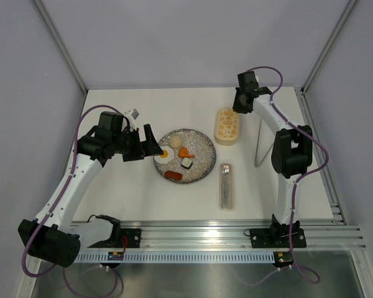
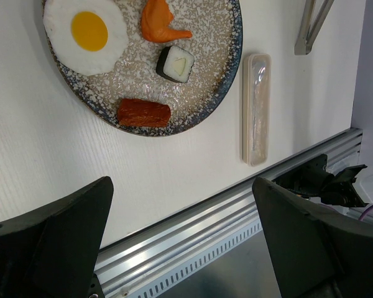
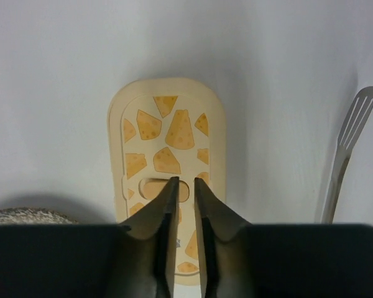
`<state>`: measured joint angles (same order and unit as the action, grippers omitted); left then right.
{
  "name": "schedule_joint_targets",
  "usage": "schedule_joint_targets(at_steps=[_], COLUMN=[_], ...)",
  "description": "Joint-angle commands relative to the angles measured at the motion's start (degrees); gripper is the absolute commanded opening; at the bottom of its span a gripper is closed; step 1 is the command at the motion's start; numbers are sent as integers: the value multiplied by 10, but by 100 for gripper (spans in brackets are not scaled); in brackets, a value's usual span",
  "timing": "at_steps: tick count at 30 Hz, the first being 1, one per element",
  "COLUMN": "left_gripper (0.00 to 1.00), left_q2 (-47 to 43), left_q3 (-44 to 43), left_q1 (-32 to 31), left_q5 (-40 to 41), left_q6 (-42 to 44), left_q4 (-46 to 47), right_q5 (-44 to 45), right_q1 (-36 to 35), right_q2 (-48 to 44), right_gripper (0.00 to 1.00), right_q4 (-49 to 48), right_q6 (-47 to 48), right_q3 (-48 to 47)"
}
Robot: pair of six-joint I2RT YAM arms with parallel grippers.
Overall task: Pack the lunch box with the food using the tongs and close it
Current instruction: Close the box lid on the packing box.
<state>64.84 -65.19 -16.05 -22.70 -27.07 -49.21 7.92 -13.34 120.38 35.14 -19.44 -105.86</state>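
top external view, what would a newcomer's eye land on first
The speckled grey round plate in the centre of the view stands out first, with a white-and-yellow toy fried egg on its left side. Just right of it, the cream plastic lunch box with yellow cheese-patterned lid sits closed. The right claw is over that lid, jaws nearly together.

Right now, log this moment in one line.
left gripper: open, empty, by plate | right gripper: jaws narrow over lid, grip unclear | food: on plate | tongs: untouched on table | lunch box: lid on
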Motion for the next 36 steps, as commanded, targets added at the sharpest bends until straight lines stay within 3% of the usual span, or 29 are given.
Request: schedule_joint_targets(at_steps=[1,4,7,13,21,36], left_gripper=[99,99,99,99,98,99], left_q2=[-13,-12,-11,-9,-9,-16], left_q3=[-3,-4,-1,1,1,3], left_q1=[3,3,2,3,3,3], left_q5=[-9,-9,-9,-10,-11,-4], left_q6=[-1,-1,-1,-2,-4,2], left_q4=[21,22,22,25,26,20], right_q5=[8,4,-1,-27,-20,98], right_q1=[-5,-6,-6,-12,-16,22], right_q2=[1,21,42,78,11,12], right_gripper=[17,5,0,0,0,0], right_q4=[5,6,0,19,8,31], right_q6=[-2,-5,-7,13,20,-3], right_q3=[-25,-21,-10,-27,-34,-16])
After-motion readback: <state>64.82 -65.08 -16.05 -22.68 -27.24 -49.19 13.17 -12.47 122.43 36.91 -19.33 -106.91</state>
